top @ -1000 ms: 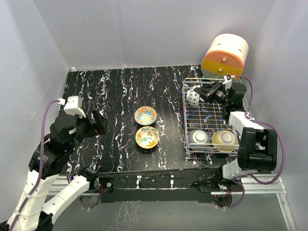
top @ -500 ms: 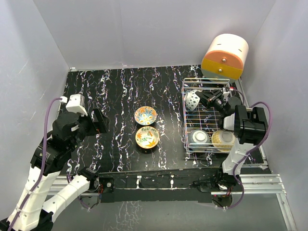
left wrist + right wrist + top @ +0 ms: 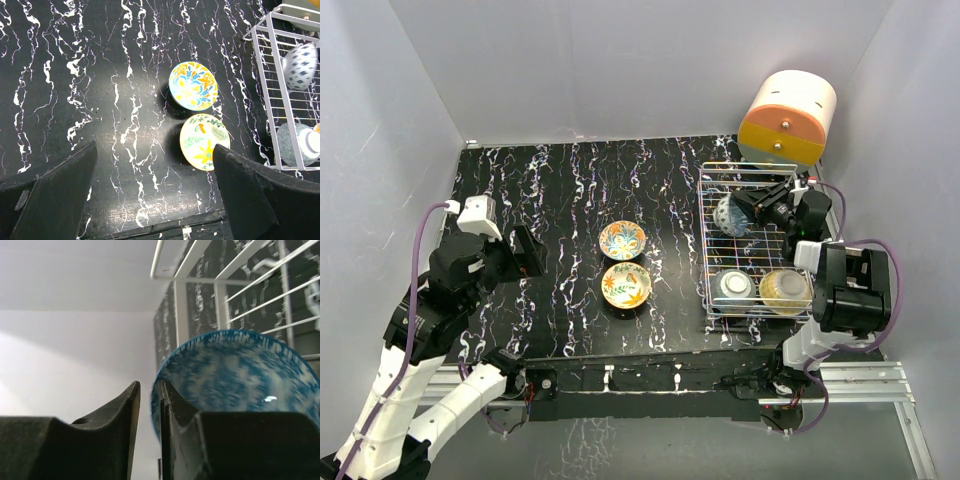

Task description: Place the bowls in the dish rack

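Upper right, right gripper (image 3: 750, 204), barely parted round the rim, seems to let blue bowl (image 3: 730, 216) settle tilted in rack (image 3: 704, 262); left gripper (image 3: 155, 150) gapes.

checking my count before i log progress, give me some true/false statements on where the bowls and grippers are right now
1. The blue-orange bowl and the yellow floral bowl sit on the table, outside the dish rack. True.
2. The dish rack holds four bowls. False: it holds three, the blue bowl at its far end, and the pale bowl and the tan bowl at its near end.
3. The left gripper holds a bowl. False: it is open and empty, above the table.
4. The right gripper has its fingers either side of the blue bowl's rim. True.
5. The orange-and-cream box lies inside the rack. False: it stands beyond the rack's far end.
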### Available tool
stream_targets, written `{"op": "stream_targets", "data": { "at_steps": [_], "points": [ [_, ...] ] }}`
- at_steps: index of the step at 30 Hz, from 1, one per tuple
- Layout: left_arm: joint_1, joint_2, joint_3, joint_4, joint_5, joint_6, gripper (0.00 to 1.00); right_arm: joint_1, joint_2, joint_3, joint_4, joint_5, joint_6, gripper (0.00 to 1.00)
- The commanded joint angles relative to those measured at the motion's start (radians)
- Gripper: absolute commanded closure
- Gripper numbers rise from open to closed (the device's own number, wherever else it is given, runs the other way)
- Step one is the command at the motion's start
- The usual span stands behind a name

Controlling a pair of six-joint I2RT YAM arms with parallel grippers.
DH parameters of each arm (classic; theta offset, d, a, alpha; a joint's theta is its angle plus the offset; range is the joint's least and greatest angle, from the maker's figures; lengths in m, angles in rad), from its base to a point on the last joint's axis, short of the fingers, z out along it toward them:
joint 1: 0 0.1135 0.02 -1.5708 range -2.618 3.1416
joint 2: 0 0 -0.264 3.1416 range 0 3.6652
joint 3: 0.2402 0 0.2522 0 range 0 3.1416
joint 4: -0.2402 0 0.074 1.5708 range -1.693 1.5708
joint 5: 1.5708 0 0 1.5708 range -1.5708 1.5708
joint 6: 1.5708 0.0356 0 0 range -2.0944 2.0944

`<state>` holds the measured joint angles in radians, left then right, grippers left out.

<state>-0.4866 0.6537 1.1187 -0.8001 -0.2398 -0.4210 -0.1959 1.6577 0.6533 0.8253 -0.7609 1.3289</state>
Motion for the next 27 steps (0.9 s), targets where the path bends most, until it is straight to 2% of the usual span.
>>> {"op": "stream_targets", "data": {
  "at_steps": [1,3,6,9,12,21,27],
  "points": [
    [-0.004,-0.006,-0.005,0.021,0.014,-0.002,0.03,-0.014,-0.088,0.095,-0.427,0.135,-0.238,0.74],
    [-0.004,-0.008,-0.012,0.025,0.016,-0.003,0.03,-0.023,-0.069,0.088,-0.422,0.111,-0.23,0.77],
    [-0.004,-0.009,-0.013,0.024,0.016,-0.004,0.03,-0.028,-0.017,0.058,-0.319,0.044,-0.176,0.86],
    [-0.004,-0.012,-0.01,0.016,0.011,-0.002,0.03,-0.028,-0.011,0.036,-0.264,0.032,-0.145,0.87],
    [-0.004,-0.016,-0.008,0.01,0.006,-0.002,0.03,-0.028,-0.061,0.056,-0.329,0.059,-0.21,0.85],
    [-0.004,-0.008,-0.031,0.058,0.032,0.002,0.03,-0.02,-0.237,0.296,-0.775,0.159,-0.512,0.63],
    [-0.004,-0.009,-0.04,0.087,0.047,0.01,0.03,0.007,-0.286,0.436,-0.993,0.201,-0.68,0.3]
  ]
}}
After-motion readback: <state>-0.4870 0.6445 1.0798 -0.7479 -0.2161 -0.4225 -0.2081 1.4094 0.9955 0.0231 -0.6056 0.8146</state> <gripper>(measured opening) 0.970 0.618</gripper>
